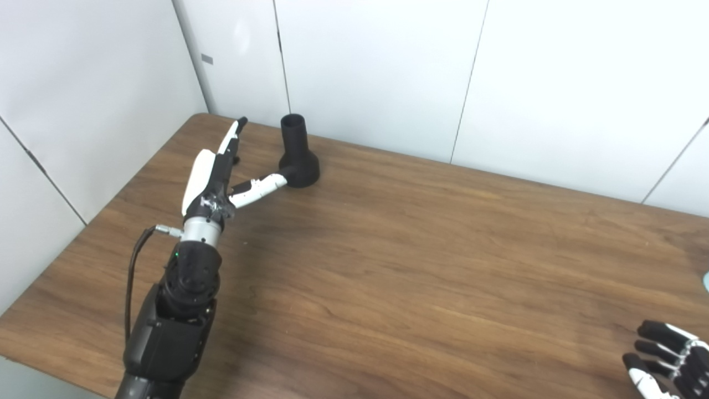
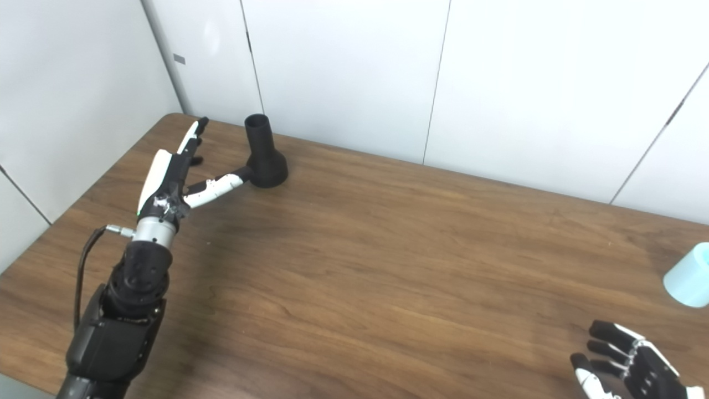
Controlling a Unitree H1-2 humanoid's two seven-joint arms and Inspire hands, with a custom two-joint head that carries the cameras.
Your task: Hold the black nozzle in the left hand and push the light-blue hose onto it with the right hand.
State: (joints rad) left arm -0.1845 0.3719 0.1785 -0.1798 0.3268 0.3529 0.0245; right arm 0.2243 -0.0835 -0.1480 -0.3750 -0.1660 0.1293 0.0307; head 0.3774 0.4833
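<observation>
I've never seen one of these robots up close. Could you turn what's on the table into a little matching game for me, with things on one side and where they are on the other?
Things:
1. matte black flared plastic nozzle
2. light-blue cylindrical hose
3. left hand
4. right hand

Places:
A. lower right corner, fingers spread, holding nothing
B. standing upright near the far left corner of the wooden table
C. right edge, only partly in view
D. open, thumb tip at the nozzle's base

Pairs: 1-B, 2-C, 3-D, 4-A
</observation>
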